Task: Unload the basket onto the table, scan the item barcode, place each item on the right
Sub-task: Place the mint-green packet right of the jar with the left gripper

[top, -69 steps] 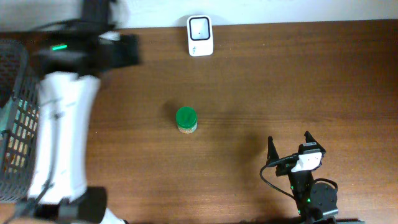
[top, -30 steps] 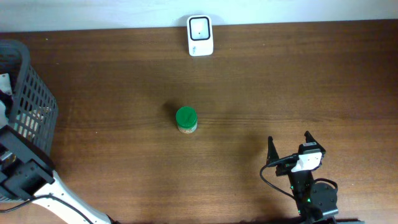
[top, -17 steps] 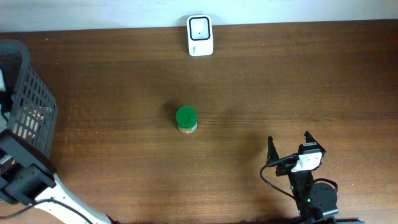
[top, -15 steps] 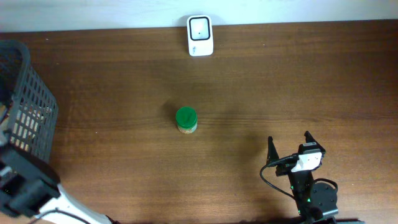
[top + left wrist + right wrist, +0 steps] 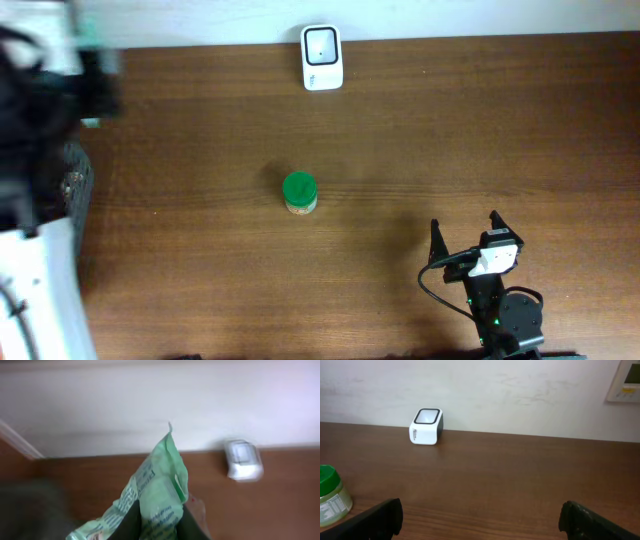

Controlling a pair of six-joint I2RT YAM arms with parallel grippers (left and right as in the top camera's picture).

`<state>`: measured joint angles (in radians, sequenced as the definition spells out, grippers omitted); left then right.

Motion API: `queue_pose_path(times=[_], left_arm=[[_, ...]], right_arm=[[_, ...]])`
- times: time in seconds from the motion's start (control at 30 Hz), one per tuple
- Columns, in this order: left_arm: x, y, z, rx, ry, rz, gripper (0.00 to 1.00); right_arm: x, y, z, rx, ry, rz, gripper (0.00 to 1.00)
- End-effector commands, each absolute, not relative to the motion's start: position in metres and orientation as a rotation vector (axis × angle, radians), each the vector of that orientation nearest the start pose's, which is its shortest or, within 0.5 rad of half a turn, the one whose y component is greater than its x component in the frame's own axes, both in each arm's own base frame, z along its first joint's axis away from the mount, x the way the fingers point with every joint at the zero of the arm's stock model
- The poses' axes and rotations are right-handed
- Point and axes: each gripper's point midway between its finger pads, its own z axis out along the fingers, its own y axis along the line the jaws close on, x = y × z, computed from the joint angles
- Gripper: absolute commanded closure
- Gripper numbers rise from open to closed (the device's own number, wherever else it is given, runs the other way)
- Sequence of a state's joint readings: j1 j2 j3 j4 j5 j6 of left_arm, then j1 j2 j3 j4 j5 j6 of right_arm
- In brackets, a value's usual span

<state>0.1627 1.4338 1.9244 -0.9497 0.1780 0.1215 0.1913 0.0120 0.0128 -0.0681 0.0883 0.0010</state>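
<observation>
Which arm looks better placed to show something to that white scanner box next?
Left: the left gripper pinches a green packet, with the scanner in view ahead. The right gripper sits open and empty, far from it.

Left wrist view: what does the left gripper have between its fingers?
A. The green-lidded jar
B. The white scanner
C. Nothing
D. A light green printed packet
D: in the left wrist view the left gripper is shut on the light green packet. The overhead view shows the green-lidded jar standing apart from both arms, and the scanner sitting by the back edge.
</observation>
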Motion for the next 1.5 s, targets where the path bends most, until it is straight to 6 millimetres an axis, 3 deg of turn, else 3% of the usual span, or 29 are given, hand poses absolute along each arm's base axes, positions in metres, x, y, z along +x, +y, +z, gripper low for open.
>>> queue_pose_path(times=[0.0, 0.07, 0.17, 0.27, 0.33, 0.57, 0.83, 1.03, 1.17, 1.23, 1.27, 1.47], left_arm=[[0.411, -0.041, 0.4, 0.252, 2.107, -0.136, 1.0], [0.428, -0.093, 0.364, 0.377, 2.18, -0.181, 1.0], [0.443, -0.141, 0.315, 0.489, 2.275, -0.152, 1.0], [0.454, -0.176, 0.265, 0.58, 2.358, -0.112, 1.0], [0.462, -0.197, 0.238, 0.63, 2.384, -0.117, 1.0], [0.472, -0.233, 0.175, 0.722, 2.451, -0.124, 1.0], [0.466, -0.257, 0.146, 0.791, 2.479, -0.115, 1.0], [0.434, -0.312, 0.107, 0.962, 2.496, -0.136, 1.0], [0.417, -0.332, 0.082, 0.973, 2.547, -0.151, 1.0], [0.413, -0.336, 0.079, 0.98, 2.553, -0.152, 1.0], [0.412, -0.337, 0.079, 0.983, 2.554, -0.153, 0.98], [0.41, -0.337, 0.078, 0.987, 2.562, -0.162, 0.5]], right_arm=[[0.244, 0.033, 0.157, -0.086, 1.643, 0.081, 0.02], [0.244, 0.033, 0.157, -0.086, 1.643, 0.081, 0.02], [0.244, 0.033, 0.157, -0.086, 1.643, 0.081, 0.02], [0.244, 0.033, 0.157, -0.086, 1.643, 0.081, 0.02], [0.244, 0.033, 0.157, -0.086, 1.643, 0.081, 0.02], [0.244, 0.033, 0.157, -0.086, 1.643, 0.081, 0.02], [0.244, 0.033, 0.157, -0.086, 1.643, 0.081, 0.01], [0.244, 0.033, 0.157, -0.086, 1.643, 0.081, 0.02], [0.244, 0.033, 0.157, -0.086, 1.643, 0.081, 0.02], [0.244, 0.033, 0.157, -0.086, 1.643, 0.081, 0.02], [0.244, 0.033, 0.157, -0.086, 1.643, 0.081, 0.02], [0.244, 0.033, 0.157, -0.086, 1.643, 0.081, 0.02]])
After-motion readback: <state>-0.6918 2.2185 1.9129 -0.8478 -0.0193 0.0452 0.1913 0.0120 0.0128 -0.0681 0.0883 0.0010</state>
